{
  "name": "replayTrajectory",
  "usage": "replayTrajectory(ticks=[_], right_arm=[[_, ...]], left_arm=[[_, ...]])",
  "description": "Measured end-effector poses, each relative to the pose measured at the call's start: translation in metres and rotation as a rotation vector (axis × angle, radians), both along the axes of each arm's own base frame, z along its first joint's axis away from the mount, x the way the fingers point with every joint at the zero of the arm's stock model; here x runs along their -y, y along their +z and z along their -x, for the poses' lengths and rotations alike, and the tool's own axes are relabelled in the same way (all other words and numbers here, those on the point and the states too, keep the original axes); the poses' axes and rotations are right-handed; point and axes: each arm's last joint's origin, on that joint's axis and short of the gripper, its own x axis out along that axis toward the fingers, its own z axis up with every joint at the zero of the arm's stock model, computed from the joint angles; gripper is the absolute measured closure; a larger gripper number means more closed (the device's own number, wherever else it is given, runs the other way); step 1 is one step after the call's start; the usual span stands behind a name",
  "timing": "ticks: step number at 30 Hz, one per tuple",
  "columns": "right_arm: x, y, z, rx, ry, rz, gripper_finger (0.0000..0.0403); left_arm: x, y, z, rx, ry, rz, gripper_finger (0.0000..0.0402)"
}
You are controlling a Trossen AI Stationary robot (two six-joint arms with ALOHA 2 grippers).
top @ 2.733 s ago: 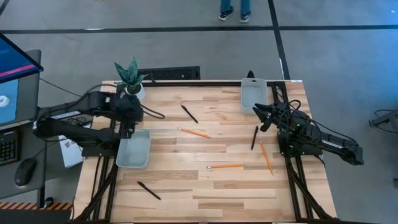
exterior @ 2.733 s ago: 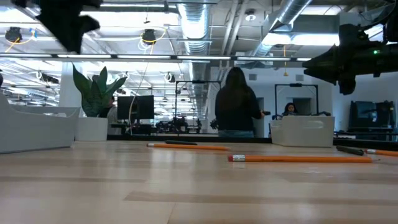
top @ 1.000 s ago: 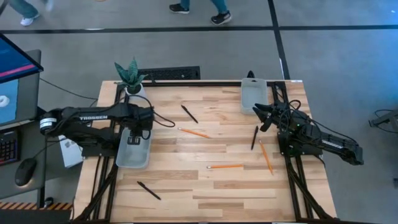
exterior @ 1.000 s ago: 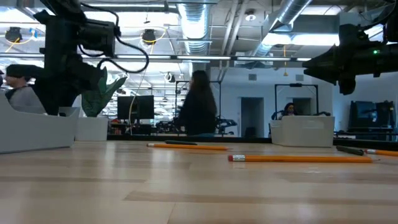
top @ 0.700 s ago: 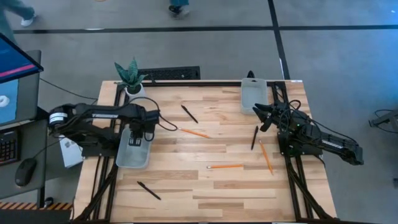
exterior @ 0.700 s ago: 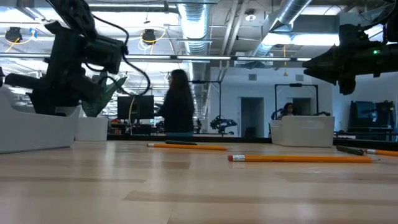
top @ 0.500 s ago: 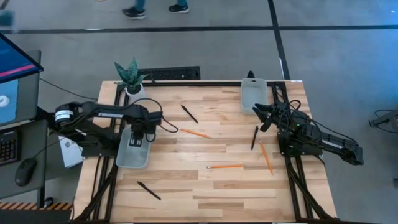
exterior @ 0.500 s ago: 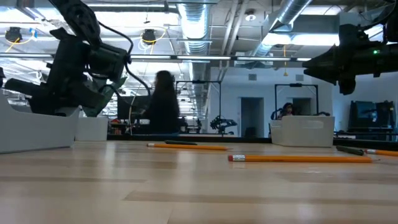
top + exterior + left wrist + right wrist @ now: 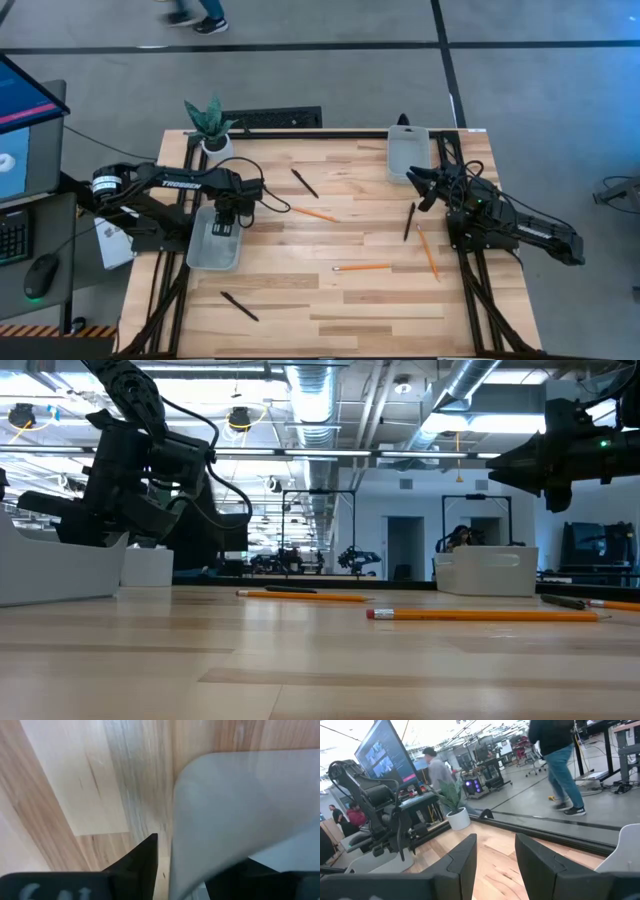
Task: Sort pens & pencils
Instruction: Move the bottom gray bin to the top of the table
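Three slim black pens (image 9: 305, 184) and three thin orange wooden pencils (image 9: 363, 268) are seen scattered unsorted across the wooden tabletop (image 9: 340, 310), while the left jaws (image 9: 226, 221) are spread over the left-edge grey tray (image 9: 208, 254) and the right jaws (image 9: 418, 186) are held spread near the far-right corner.

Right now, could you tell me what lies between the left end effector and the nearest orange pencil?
In the high view, only tabletop and a loop of the arm's black cable lie between the left end effector, over the grey tray, and that pencil.
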Motion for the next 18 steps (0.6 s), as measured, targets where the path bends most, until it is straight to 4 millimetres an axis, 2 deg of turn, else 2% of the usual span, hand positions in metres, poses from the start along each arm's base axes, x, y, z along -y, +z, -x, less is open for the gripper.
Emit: replayTrajectory(ticks=[11, 14, 18], right_arm=[[0.0, 0.0, 0.0, 0.0, 0.0, 0.001, 0.0246], [0.0, 0.0, 0.0, -0.009, -0.001, 0.014, 0.0246], [0.0, -0.0001, 0.0, -0.009, -0.001, 0.014, 0.0246]], left_arm=[[-0.0014, -0.0003, -0.0026, 0.023, 0.01, -0.029, 0.0282], [-0.0014, -0.0003, -0.0025, 0.023, 0.01, -0.029, 0.0302], [-0.0014, -0.0003, -0.0025, 0.023, 0.01, -0.029, 0.0349]])
